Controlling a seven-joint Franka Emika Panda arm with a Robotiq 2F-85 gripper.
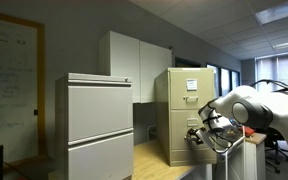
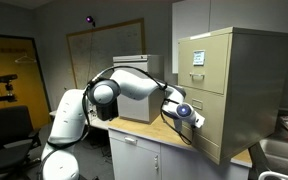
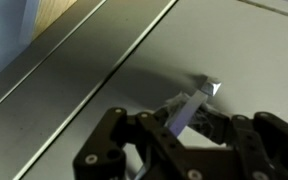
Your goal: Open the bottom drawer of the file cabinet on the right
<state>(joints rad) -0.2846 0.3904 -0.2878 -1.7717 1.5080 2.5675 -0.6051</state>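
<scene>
The olive-tan file cabinet (image 1: 168,110) stands on a wooden tabletop and shows in both exterior views (image 2: 254,90). Its bottom drawer (image 1: 185,150) (image 2: 212,138) looks flush with the cabinet front. My gripper (image 1: 198,135) (image 2: 195,119) is pressed up against that drawer front. In the wrist view the drawer's tan face (image 3: 234,45) fills the frame. The small silver handle (image 3: 204,90) sticks out between my fingers. My gripper (image 3: 179,125) looks shut on this handle.
A wider light-grey two-drawer cabinet (image 1: 96,125) stands beside the file cabinet and behind my arm (image 2: 134,100). A tall white cupboard (image 1: 134,60) is at the back. The wooden tabletop (image 2: 159,135) ends near my base. An office chair (image 2: 9,125) is at the side.
</scene>
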